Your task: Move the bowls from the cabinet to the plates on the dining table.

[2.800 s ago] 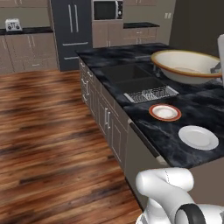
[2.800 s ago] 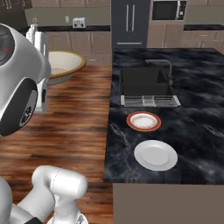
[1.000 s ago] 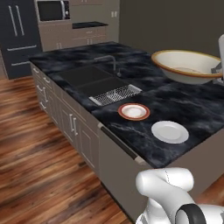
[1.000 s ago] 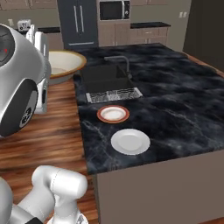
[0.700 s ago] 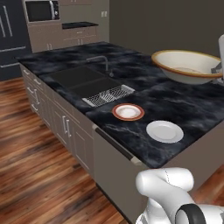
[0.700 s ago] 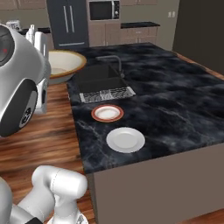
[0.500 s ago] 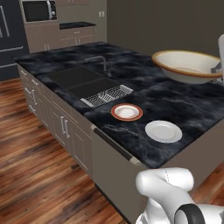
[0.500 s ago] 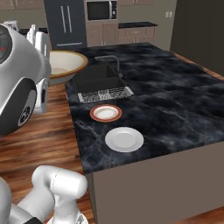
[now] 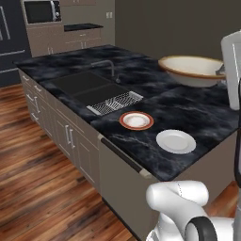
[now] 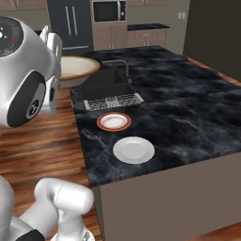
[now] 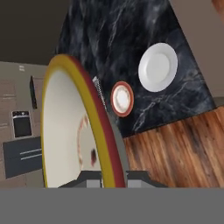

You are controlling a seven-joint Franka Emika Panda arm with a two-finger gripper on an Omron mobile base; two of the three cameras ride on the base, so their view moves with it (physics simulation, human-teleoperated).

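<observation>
Your tool (image 11: pixel 114 181) is clamped on the rim of the cream bowl (image 9: pixel 190 70), carrying it in the air beside the black marble desk (image 9: pixel 212 117), where the orange-red plate (image 9: pixel 136 120) and white plate (image 9: pixel 175 141) lie side by side.

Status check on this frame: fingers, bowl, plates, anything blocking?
Gripper shut on cream bowl, carried beside the table. Orange plate and white plate both bare. Nothing between bowl and plates.
</observation>
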